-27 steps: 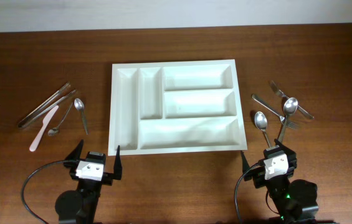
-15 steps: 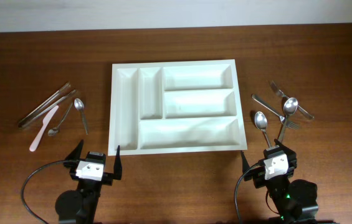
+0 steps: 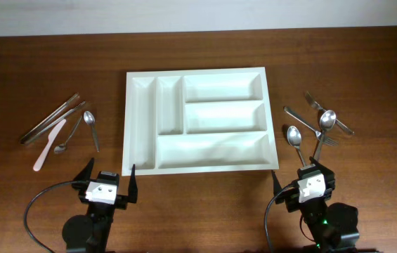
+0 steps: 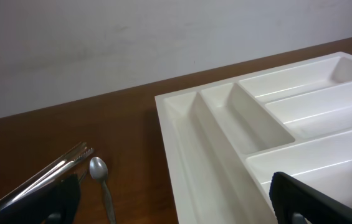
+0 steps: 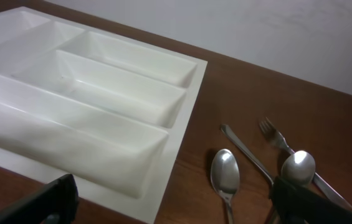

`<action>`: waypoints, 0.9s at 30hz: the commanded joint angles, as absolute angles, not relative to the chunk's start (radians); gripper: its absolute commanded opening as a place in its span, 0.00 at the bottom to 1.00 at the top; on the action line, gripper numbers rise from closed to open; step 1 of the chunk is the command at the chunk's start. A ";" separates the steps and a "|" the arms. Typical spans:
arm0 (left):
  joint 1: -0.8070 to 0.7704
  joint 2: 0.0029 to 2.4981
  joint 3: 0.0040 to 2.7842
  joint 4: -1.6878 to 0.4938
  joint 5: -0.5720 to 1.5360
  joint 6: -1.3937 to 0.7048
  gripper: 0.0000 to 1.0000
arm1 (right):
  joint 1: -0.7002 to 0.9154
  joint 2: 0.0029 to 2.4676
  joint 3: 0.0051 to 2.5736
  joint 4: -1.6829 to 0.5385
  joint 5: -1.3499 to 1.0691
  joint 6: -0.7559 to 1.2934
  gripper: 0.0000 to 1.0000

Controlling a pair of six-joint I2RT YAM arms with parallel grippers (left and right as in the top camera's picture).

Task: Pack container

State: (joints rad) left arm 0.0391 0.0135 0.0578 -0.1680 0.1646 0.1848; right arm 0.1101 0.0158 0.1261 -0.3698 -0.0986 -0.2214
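Note:
The white cutlery tray [image 3: 142,151] lies in the middle of the wooden table, all five compartments bare; it also shows in the left wrist view [image 4: 182,162] and the right wrist view [image 5: 182,134]. My left gripper [image 3: 108,179] is open and empty at the front edge, before the tray's left corner. My right gripper [image 3: 298,179] is open and empty at the front right. Left of the tray lie metal tongs [image 3: 50,118], a pink knife [image 3: 48,145] and two spoons [image 3: 91,128]. Right of it lie two spoons [image 3: 295,138] and two forks [image 3: 301,121].
The pale wall [image 3: 198,14] bounds the table at the back. Black cables [image 3: 36,204] loop round both arm bases at the front edge.

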 commanded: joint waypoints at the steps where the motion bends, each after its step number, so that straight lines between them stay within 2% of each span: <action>1: 0.042 0.005 0.050 -0.165 0.161 0.173 0.99 | 0.103 0.003 0.115 -0.313 -0.060 -0.228 0.99; 7: 0.042 0.005 0.050 -0.165 0.161 0.173 0.99 | 0.103 0.003 0.200 -0.309 -0.070 -0.095 0.99; 14: 0.042 0.005 0.050 -0.165 0.161 0.173 0.99 | 0.103 0.087 0.524 -0.644 -0.070 -0.025 0.99; 19: 0.042 0.005 0.050 -0.165 0.161 0.173 0.99 | 0.103 0.276 0.833 -0.913 -0.063 -0.024 0.99; 27: 0.042 0.005 0.050 -0.165 0.161 0.173 0.99 | 0.103 0.721 1.324 -1.277 -0.074 -0.024 0.99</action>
